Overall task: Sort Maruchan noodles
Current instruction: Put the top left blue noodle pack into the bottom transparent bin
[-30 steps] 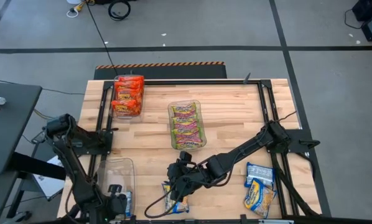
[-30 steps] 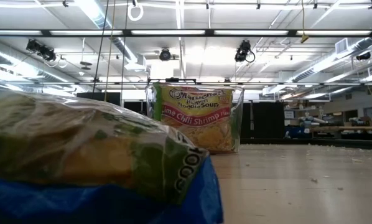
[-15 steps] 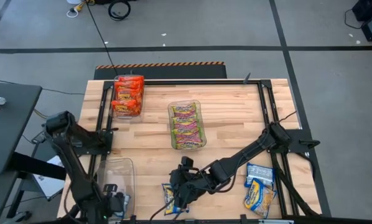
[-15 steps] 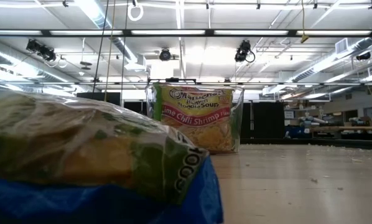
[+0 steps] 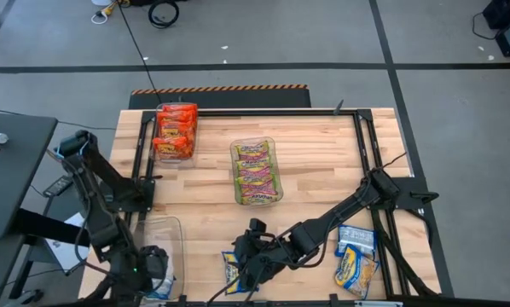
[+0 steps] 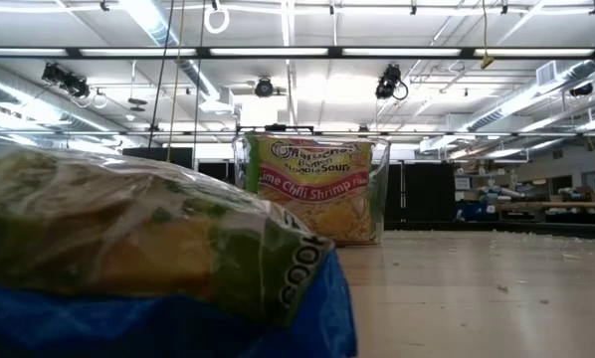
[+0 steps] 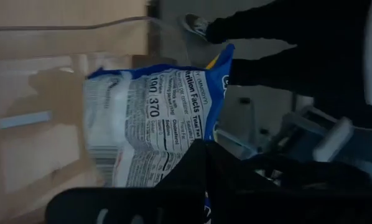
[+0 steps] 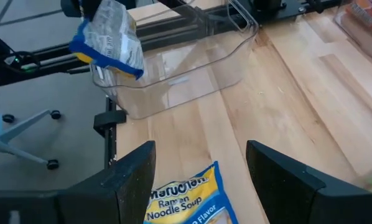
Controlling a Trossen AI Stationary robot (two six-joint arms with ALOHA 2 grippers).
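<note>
Packets of Maruchan noodles lie sorted in part across the counter point(image 5: 323, 170): orange-red packets point(image 5: 175, 130) fill a clear bin at the far left, and yellow-pink-green packets point(image 5: 257, 172) fill a second bin point(image 5: 256, 143) at the middle. The left pincer point(image 5: 157, 271), at the near left over the empty clear bin point(image 8: 192, 62), is clamped on a blue-yellow-white packet point(image 8: 111, 38) held in the air. The right pincer point(image 8: 201, 168) stands partly open well above another blue packet point(image 8: 186, 199) lying flat near the front edge. Two more blue packets point(image 5: 356, 260) lie at the near right.
</note>
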